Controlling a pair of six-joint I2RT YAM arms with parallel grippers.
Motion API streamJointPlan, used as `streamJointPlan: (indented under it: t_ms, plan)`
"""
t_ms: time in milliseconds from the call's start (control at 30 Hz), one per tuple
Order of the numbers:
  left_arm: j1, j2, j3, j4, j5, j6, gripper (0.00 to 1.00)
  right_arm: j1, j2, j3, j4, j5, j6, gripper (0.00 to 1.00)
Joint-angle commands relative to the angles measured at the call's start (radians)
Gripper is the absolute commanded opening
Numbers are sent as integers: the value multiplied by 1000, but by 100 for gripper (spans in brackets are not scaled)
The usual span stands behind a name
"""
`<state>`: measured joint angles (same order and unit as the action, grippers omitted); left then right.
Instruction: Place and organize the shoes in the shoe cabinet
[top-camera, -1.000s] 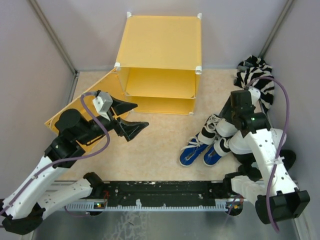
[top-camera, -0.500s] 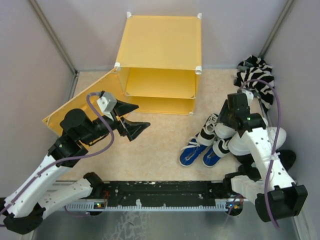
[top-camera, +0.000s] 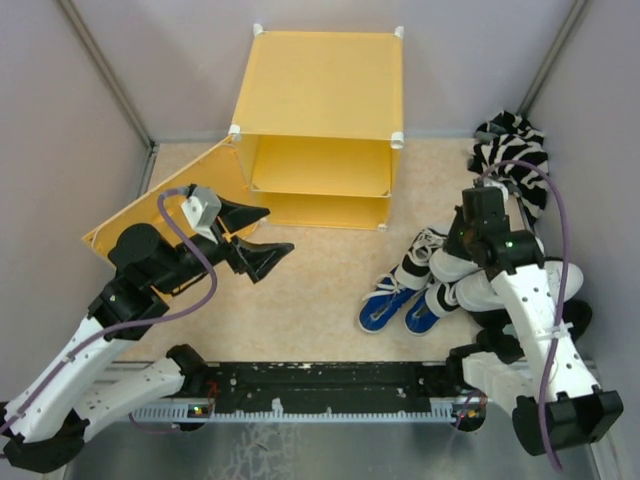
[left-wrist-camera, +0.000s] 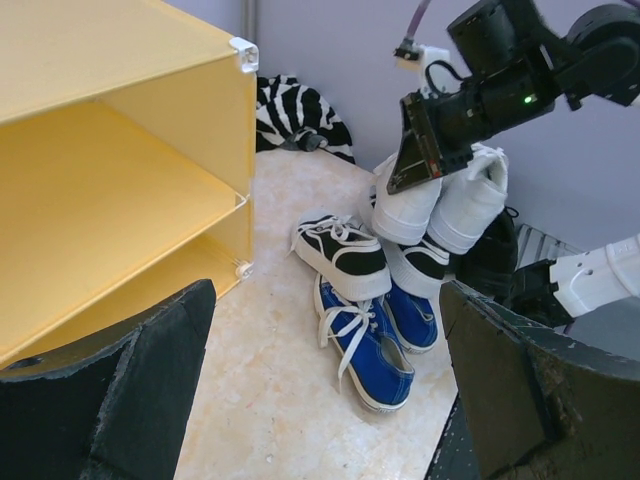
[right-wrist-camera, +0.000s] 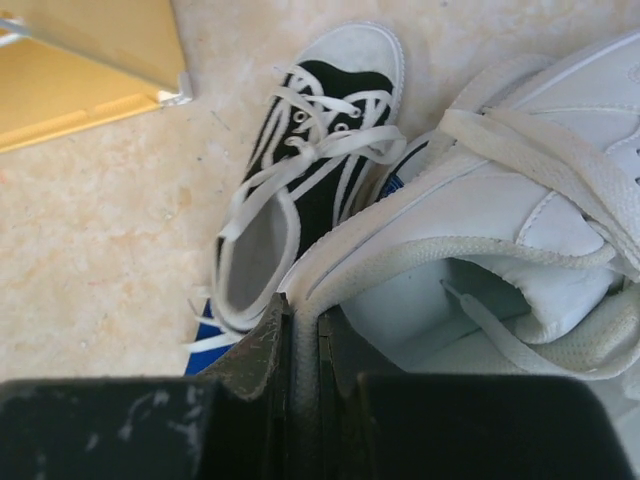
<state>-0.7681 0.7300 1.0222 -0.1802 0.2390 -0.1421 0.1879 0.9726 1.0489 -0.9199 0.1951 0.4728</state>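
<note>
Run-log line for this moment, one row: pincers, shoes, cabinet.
left pincer open, empty | right pincer shut on white sneaker collar | blue sneakers unshelved | cabinet door open

Left tool (top-camera: 280, 229) gapes near the shoe cabinet (top-camera: 320, 85); blue shoes (top-camera: 385, 307) lie close together.

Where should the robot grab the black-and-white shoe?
Grip the black-and-white shoe by its collar rim near the heel, coming down from above. It sits sole-down with its mouth open upward, so one finger could likely slip inside and one outside.
</note>
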Motion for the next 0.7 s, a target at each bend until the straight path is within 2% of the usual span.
streamJointPlan:
  t_ms: [0,167,433,533,667]
  plan:
    - [-3,-10,6,12,-29,-12,99,41,-29,226,-87,18,-68,0]
    - [-3,-22,34,-6,-69,2,99,251,15,359,-165,63,-44,0]
    - [-3,-50,89,-50,-157,31,99,701,87,360,-161,260,70,0]
    - [-3,-65,116,-73,-193,37,99,876,153,365,-126,297,105,0]
    - [-3,-94,135,-80,-229,41,99,1023,280,350,29,232,71,0]
